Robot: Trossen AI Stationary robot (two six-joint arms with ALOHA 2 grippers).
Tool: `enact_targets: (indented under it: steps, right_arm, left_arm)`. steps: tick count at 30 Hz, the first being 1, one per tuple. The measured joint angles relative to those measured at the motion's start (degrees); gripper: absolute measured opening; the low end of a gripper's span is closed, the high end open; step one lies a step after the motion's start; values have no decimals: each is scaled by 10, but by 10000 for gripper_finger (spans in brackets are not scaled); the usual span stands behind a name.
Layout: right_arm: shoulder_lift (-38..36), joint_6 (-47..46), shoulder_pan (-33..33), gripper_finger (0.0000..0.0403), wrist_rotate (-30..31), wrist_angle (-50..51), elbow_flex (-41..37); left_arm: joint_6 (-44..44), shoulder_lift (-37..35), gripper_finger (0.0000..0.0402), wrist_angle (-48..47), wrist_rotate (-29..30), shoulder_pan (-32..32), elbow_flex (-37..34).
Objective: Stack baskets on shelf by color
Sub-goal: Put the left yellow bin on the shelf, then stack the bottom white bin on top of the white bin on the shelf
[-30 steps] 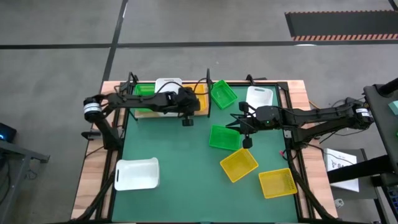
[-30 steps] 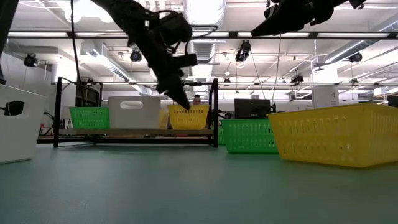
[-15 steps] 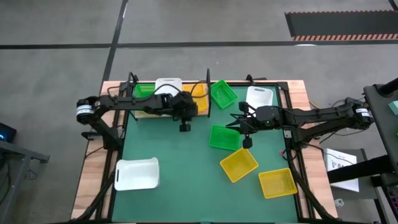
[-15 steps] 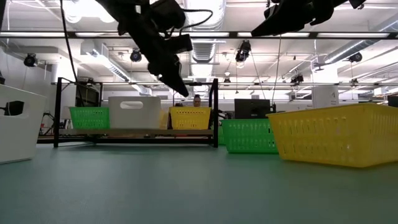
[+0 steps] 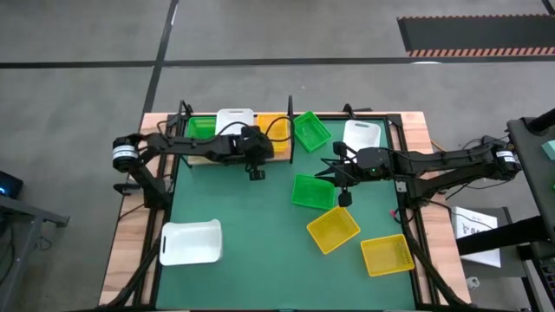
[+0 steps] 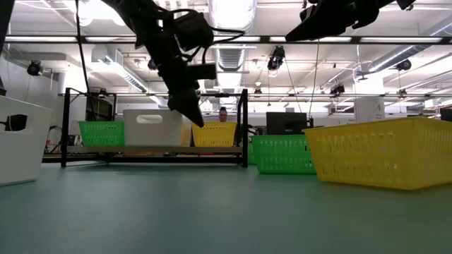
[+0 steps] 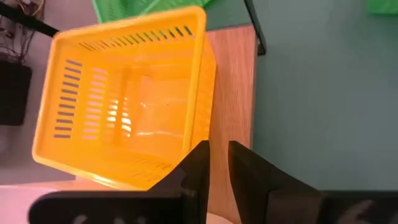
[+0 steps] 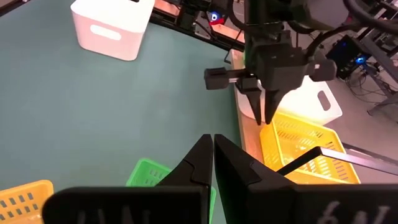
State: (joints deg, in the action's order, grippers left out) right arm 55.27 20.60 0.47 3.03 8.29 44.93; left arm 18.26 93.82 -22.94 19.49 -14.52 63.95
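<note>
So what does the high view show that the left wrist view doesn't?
Only the high view shows the whole layout: the white basket on the mat, two loose yellow baskets, the green basket mid-table and the right end effector over it. Only the left wrist view shows the shelf's yellow basket empty, with its side slots. Both show that basket, the shelf board and the left end effector.

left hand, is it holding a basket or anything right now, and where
Nothing is held. The left hand hangs by the shelf edge near the yellow basket, fingers nearly together with only air between. The right hand is shut and empty.
</note>
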Motion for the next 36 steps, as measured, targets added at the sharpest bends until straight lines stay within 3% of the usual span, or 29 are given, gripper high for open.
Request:
enact_targets:
  steps: [8,13,18,24,36]
  right_arm:
    - [0,0,0,9,0,0,0]
    - [0,5,0,9,0,0,0]
    - [0,9,0,9,0,-5,0]
    - [0,-14,0,9,-1,-28,0]
    - [28,20,0,9,-3,-79,0]
  left_arm:
    - [-30,-14,42,-2,-29,34,1]
    - [-54,-58,42,9,-82,108,-3]
    - [-131,-98,42,15,-86,200,-19]
    - [-304,-140,42,-18,-86,302,-25]
    - [-786,-187,42,-85,-96,451,-25]
